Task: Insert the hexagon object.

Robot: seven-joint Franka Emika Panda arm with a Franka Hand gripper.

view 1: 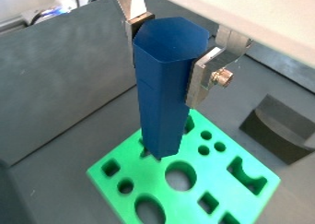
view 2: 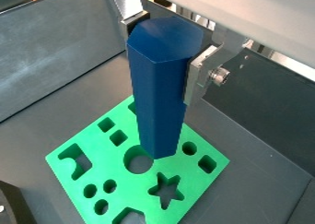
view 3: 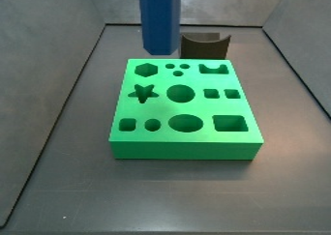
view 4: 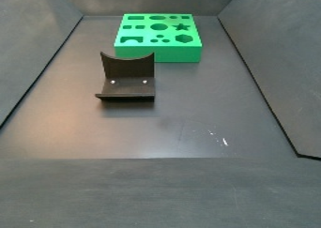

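My gripper (view 1: 172, 53) is shut on the hexagon object (view 1: 160, 99), a tall blue prism-shaped bar, and holds it upright by its upper end. Both wrist views show this (view 2: 167, 48), with a silver finger on each side of the bar (view 2: 157, 99). The bar's lower end hangs over the green block with shaped holes (view 1: 133, 161) (view 2: 204, 172). In a side view the bar (view 3: 157, 16) stands above the block's (view 3: 181, 147) far left part, close to the hexagonal hole (view 3: 151, 70); the gripper is cut off there. All but the bar's lower tip is out of view, gripper included, in the side view showing the block (view 4: 160, 49) far away.
A dark grey arch-shaped block (view 3: 204, 45) sits on the floor just beyond the green block; it also shows in a wrist view (view 1: 281, 126) and in a side view (view 4: 126, 77). Grey walls (view 3: 77, 65) enclose the dark floor.
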